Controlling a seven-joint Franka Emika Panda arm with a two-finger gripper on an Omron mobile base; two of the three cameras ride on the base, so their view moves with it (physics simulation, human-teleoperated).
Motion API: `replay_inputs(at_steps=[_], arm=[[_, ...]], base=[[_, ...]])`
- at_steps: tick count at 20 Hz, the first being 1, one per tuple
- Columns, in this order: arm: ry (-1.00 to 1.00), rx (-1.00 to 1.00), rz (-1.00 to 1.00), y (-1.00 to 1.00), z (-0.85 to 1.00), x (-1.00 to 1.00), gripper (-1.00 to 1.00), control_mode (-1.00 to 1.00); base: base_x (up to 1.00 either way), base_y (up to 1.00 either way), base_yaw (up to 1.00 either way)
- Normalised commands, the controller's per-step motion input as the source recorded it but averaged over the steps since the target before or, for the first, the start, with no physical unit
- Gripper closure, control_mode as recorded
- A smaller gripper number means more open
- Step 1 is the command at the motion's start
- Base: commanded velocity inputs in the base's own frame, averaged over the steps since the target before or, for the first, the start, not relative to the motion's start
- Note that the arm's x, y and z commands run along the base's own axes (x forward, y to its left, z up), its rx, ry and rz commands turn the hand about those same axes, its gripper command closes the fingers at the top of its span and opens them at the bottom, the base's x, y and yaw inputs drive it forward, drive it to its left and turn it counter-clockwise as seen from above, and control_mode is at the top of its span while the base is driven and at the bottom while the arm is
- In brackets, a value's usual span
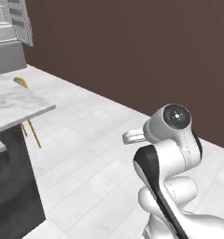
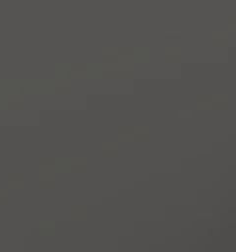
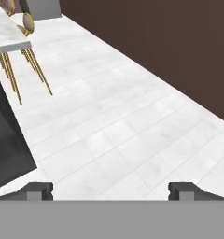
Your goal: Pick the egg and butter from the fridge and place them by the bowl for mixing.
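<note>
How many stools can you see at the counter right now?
2. Both tuck under the marble counter overhang: one stool with a round gold back nearer, another stool beyond it at the frame edge. More may be hidden behind the counter.

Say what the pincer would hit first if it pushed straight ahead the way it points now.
Probably the white tiled floor: the open pincer looks down and forward over bare tiles, nothing between its tips, though depth is unclear.

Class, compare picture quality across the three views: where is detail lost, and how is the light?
Right base view: flat dark grey, no detail. Left base view: even light, soft shadows, coarse rendering; fridge cropped at top left. Hand view: sharp pale floor, open gripper.
</note>
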Motion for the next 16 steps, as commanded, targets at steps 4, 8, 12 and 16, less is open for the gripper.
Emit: replay_inputs(at_steps=[4, 8, 12, 16], arm=[[0.00, 0.00, 0.00, 0.00, 0.00, 0.00, -1.00, 1.00], [0.00, 0.00, 0.00, 0.00, 0.00, 0.00, -1.00, 1.00], [0.00, 0.00, 0.00, 0.00, 0.00, 0.00, -1.00, 1.00], [0.00, 0.00, 0.00, 0.00, 0.00, 0.00, -1.00, 1.00]], base=[[1.00, -0.67, 0.01], [1.00, -0.37, 0.05], [1.00, -0.19, 0.06], [1.00, -0.02, 0.12]])
